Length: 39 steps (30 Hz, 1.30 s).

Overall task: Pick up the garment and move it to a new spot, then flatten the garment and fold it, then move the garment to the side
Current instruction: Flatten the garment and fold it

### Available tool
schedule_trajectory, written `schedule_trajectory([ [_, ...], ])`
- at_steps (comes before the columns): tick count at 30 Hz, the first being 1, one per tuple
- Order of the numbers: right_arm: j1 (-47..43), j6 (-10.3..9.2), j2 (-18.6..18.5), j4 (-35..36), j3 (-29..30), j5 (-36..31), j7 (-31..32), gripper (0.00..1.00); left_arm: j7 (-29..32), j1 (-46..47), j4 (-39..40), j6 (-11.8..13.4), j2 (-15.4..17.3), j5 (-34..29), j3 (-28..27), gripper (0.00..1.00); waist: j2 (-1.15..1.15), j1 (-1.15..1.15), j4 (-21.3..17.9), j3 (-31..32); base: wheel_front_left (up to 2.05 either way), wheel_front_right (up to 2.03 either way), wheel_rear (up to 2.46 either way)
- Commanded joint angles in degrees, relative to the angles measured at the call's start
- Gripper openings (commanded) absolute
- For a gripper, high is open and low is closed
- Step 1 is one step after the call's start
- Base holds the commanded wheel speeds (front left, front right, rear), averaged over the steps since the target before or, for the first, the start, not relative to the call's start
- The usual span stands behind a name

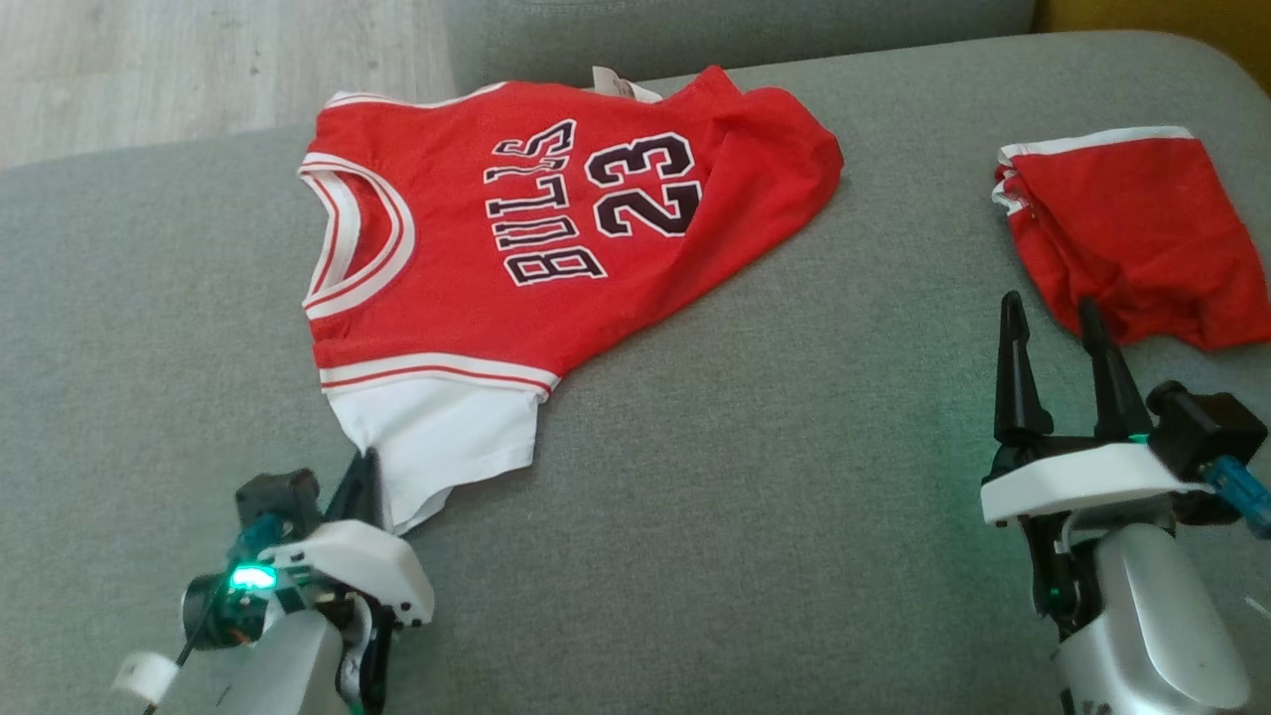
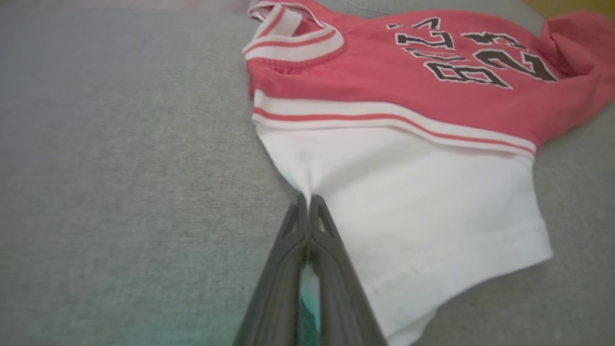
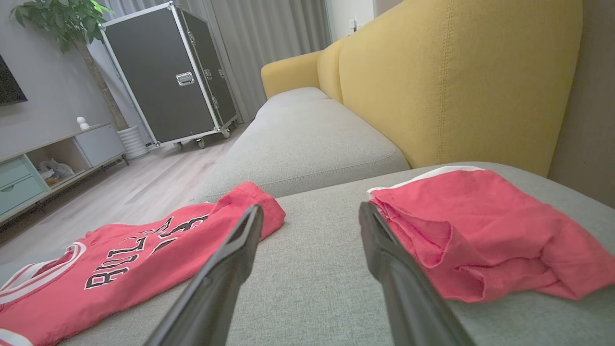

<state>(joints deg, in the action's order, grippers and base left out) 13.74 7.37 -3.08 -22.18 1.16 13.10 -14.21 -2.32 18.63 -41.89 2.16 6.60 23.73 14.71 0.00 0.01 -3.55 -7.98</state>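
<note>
The left gripper point(image 2: 307, 201) has its two dark fingers pressed tight together. They pinch the edge of the white sleeve point(image 2: 408, 206) of the red shirt point(image 1: 477, 228). The cloth bunches into little folds right at the tips. The rest of the shirt lies spread out past the tips and off to their right on the grey sofa point(image 1: 745, 497). The neck hole is far ahead of the tips. The word BULLS and the number 23 are ahead and to the right. The far end of the shirt is a bit crumpled.

The right gripper point(image 1: 1050, 308) has its fingers wide apart, open over bare cushion. Red shorts point(image 1: 1142, 228) lie in a loose heap just past its right finger, and I cannot tell if that finger touches them. The crumpled end of the shirt lies beyond its left finger. A yellow backrest point(image 3: 456, 81) rises behind the shorts
</note>
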Motion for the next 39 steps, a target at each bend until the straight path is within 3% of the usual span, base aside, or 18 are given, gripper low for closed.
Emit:
schedule_trajectory([
  [1, 1.6, 0.12, 0.2, 1.0, -1.2, -0.3, -0.8, 1.0, -2.2, 0.5, 1.6, 1.0, 1.6, 0.4, -2.5, 0.0, 0.0, -0.01, 0.3, 0.6, 0.0, 0.0, 0.0],
  [14, 1.6, 0.12, 0.2, -0.8, -1.9, -0.7, -0.8, 1.0, -11.2, -0.3, 5.4, 5.7, 6.0, -1.1, -6.2, 0.0, 0.0, -0.01, 1.2, 2.7, 0.0, 0.0, 0.0],
  [18, 1.6, 0.12, 0.2, -1.5, -2.0, -0.9, -0.8, 1.0, -11.1, -1.2, 5.4, 5.0, 6.1, -1.3, -5.4, 0.0, 0.0, -0.01, 1.5, 2.8, 0.0, 0.0, 0.0],
  [19, 1.6, 0.12, 0.2, -1.6, -2.1, -0.9, -0.8, 1.0, -11.1, -1.3, 5.4, 4.8, 6.0, -1.3, -5.2, 0.62, 0.0, -0.01, 1.6, 2.8, 0.0, 0.0, 0.0],
  [20, 1.6, 0.12, 0.2, -1.8, -2.1, -0.9, -0.8, 1.0, -11.1, -1.3, 5.4, 4.7, 5.9, -1.3, -5.0, 1.0, 0.0, -0.01, 1.7, 2.7, 0.0, 0.0, 0.0],
  [30, 3.5, 0.12, 0.2, -6.0, -1.9, -3.2, -0.6, 1.0, -12.6, -1.4, 12.4, 2.5, 3.0, -2.2, -4.1, 1.0, 0.0, -0.01, 5.9, 1.7, 0.0, 0.0, 0.0],
  [39, 16.6, 0.12, 0.2, -22.1, 3.9, -7.3, 6.4, 1.0, -12.7, -0.7, 16.2, 0.3, 0.1, -4.6, -2.2, 1.0, 0.0, -0.01, 12.6, -1.8, 0.0, 0.0, 0.0],
])
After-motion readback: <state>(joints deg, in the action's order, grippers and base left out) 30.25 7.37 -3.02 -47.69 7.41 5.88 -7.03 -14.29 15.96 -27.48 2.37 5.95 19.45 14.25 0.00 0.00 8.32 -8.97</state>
